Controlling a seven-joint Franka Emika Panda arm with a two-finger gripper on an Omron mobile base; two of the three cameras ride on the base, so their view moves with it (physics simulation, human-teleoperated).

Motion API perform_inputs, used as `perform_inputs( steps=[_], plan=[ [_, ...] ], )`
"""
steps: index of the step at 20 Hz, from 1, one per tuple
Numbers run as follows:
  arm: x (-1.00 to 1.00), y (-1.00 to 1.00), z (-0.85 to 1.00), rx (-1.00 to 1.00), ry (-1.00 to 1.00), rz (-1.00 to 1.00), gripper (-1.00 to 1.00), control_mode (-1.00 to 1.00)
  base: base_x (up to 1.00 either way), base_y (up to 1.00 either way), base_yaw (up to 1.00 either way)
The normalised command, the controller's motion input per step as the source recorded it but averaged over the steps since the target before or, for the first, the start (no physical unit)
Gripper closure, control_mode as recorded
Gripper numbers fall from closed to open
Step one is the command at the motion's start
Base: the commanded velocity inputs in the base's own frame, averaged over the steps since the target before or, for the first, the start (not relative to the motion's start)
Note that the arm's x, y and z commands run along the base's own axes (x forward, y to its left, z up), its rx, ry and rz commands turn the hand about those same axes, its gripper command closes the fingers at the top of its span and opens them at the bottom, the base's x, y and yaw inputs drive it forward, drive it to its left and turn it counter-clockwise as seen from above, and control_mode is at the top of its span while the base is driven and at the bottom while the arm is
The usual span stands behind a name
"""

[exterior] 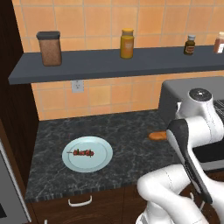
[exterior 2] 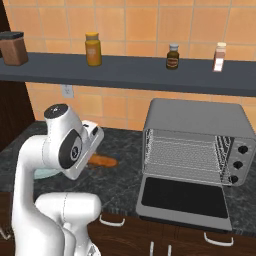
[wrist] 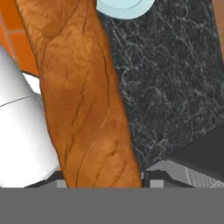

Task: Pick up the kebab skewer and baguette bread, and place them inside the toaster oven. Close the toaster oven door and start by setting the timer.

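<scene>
The kebab skewer (exterior: 83,153) lies across the middle of a pale blue plate (exterior: 101,161) at the lower left of the left base view, on the dark speckled counter (exterior: 127,131). The baguette bread (exterior: 158,136) shows at centre right of that view as an orange-brown end poking out from behind the white arm; in the right base view it is held in the gripper left of centre, up off the counter, just beside the arm's wrist, with the plate's rim peeking out at the arm's left. In the hand view the baguette fills the left and middle of the frame, running from the top edge down to the bottom where the gripper (wrist: 103,183) sits — its finger tips show on either side of the loaf, with the jaws clamped on the bread. The toaster oven (exterior 2: 200,120) stands at the right of the right base view with its wire rack exposed, and the toaster oven door (exterior 2: 182,200) hangs folded down flat in front of it, dark glass facing up. Along the top of both base views a grey shelf (exterior 2: 135,72) carries a brown canister (exterior: 49,48), a yellow jar (exterior: 127,43) and small bottles (exterior 2: 172,56).
</scene>
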Motion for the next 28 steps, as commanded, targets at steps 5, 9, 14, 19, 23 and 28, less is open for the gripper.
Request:
perform_inputs(
  steps=[5, 9, 14, 19, 23, 28],
  plan=[
    [-0.27, -1.0, 0.19, 0.0, -0.09, 0.11, 1.0, -1.0, 0.0, 0.0, 0.0],
    [-0.12, -1.0, 0.0, 0.0, -0.09, 0.15, 1.0, -1.0, 0.0, 0.0, 0.0],
    [0.2, -1.0, 0.08, 0.01, -0.05, 0.14, 1.0, -1.0, 0.0, 0.0, 0.0],
    [0.66, -0.93, 0.0, 0.0, 0.0, 0.0, 1.0, -1.0, 0.0, 0.0, 0.0],
    [0.62, -0.89, -0.03, 0.0, -0.02, 0.0, 1.0, -1.0, 0.0, 0.0, 0.0],
    [0.64, -0.71, -0.4, 0.0, 0.0, 0.0, 1.0, -1.0, 0.0, 0.0, 0.0]
  ],
)
